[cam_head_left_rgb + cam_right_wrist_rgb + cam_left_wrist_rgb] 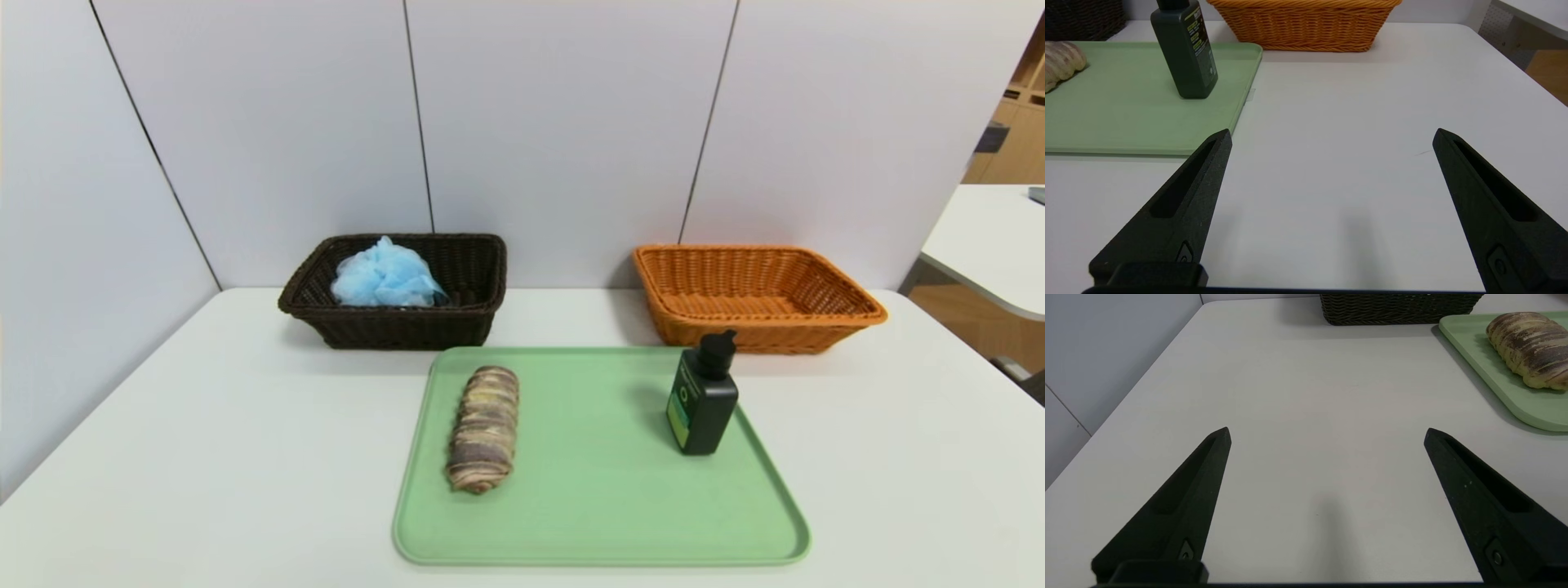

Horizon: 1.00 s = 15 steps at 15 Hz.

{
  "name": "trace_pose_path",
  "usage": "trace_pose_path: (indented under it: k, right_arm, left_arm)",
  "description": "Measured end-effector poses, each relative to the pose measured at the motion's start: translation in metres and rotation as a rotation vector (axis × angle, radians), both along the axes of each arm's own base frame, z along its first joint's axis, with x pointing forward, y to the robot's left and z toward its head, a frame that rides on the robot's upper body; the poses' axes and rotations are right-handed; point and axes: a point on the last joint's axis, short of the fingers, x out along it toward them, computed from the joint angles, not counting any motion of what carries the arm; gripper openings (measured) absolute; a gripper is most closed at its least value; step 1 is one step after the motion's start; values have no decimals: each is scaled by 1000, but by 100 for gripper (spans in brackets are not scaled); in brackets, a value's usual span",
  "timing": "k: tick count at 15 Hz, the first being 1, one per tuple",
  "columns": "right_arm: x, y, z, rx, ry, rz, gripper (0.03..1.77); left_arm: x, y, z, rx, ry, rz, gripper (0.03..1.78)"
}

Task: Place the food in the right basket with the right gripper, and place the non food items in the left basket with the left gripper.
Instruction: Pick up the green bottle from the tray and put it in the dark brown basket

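A marbled bread roll [483, 439] lies on the left part of a green tray [600, 523]. A black pump bottle [702, 396] with a green label stands upright near the tray's far right corner. The light-blue bath pouf [385, 275] sits inside the dark brown left basket [392, 327]. The orange right basket [755, 335] holds nothing that I can see. Neither arm shows in the head view. My left gripper [1327, 435] hovers open over bare table, left of the tray [1515, 400] and roll [1529, 345]. My right gripper [1331, 136] is open over bare table, right of the tray [1126, 118] and bottle [1186, 53].
The white table [204, 457] meets grey wall panels [563, 122] behind both baskets. A second white table [992, 245] stands off to the right. Bare tabletop lies on both sides of the tray.
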Motion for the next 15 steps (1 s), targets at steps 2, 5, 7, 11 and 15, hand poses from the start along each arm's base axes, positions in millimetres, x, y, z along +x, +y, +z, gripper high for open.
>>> trace_pose_path:
  k: [2,5,7,11,15]
  right_arm:
    - [0,0,-1,-2,13,1,170]
    - [-2,0,3,-8,27,4,170]
    - [-7,1,19,-7,42,25,170]
    - [-8,2,64,-10,141,91,170]
    - [17,3,123,-9,202,231,170]
  left_arm:
    - [0,0,0,0,0,0,169]
    - [0,0,0,0,1,0,169]
    - [0,0,0,0,1,0,169]
    - [0,0,0,0,1,0,169]
    - [0,0,0,0,1,0,169]
